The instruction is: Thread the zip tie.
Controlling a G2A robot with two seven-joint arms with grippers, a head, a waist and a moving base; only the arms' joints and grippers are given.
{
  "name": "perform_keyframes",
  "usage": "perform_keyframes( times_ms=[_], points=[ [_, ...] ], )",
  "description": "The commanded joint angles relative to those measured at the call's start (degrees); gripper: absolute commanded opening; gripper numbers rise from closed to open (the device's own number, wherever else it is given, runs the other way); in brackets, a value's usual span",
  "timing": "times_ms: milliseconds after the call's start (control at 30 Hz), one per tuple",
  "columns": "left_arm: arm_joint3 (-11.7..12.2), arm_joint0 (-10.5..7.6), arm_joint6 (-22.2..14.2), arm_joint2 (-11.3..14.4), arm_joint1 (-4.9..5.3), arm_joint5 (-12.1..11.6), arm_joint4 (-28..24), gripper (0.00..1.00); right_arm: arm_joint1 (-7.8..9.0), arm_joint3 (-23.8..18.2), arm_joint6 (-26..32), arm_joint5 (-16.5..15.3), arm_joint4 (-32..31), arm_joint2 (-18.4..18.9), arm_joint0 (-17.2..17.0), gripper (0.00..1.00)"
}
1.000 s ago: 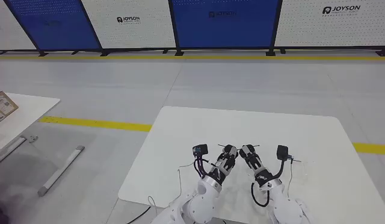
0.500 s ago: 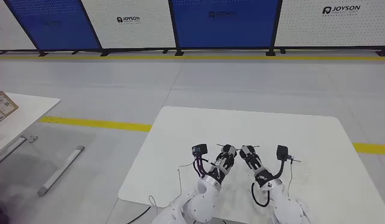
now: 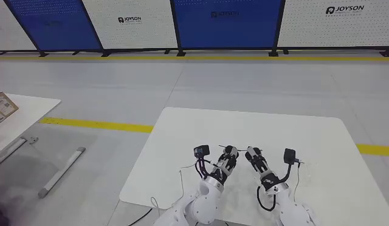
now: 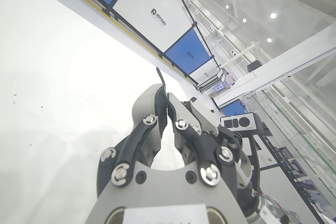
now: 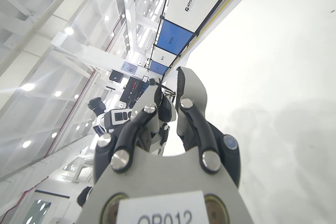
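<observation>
One wide grey floor point(image 3: 182, 80) spreads across the top view, crossed by a yellow line point(image 3: 91, 124) and closed off at the far side by a row of blue and white panels point(image 3: 225, 13). Nearer stands the white counter point(image 3: 182, 141), with the corner of a second table point(image 3: 27, 110) off at the left edge of that view. Both arms sit low over the near part of the counter, side by side and close to its middle, their hands turned toward each other. The left hand point(image 3: 230, 152) is just beside the right hand point(image 3: 250, 153), with only a narrow gap between them. In the left wrist view the left hand point(image 4: 166, 95) is closed, its two dark pads pressed together on the thin black zip tie point(image 4: 160, 78), whose short free end sticks out past the fingertips. In the right wrist view the zip tie point(image 5: 161, 87) runs as a fine black strip with its small square head at one end, lying across the tip of the right hand point(image 5: 169, 83). The right hand is partly open, not clamped on it. The zip tie hangs above the counter, between the two hands.
</observation>
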Motion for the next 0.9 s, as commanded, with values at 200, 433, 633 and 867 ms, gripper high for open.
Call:
perform_keyframes(
  times_ms=[200,433,633,867],
  points=[
    [-0.14,0.08,-0.23,-0.19,-0.09,-0.02,0.38,0.0,0.05,-0.51,-0.25,-0.13,0.08,1.09,-0.63,0.0],
    [-0.27,0.18,-0.85,-0.24,-0.13,-0.61,0.77,0.0,-0.08,-0.22,0.21,0.21,-0.28,0.95,-0.27,0.0],
    [-0.59,0.42,-1.28,-0.33,-0.13,-1.11,1.13,0.0,-0.21,0.12,1.2,0.74,-0.89,0.49,0.37,0.0],
    [-0.59,0.56,-1.27,-0.45,-0.19,-1.13,1.33,0.0,-0.27,0.08,0.69,-1.88,-0.71,0.75,0.09,0.0]
  ],
)
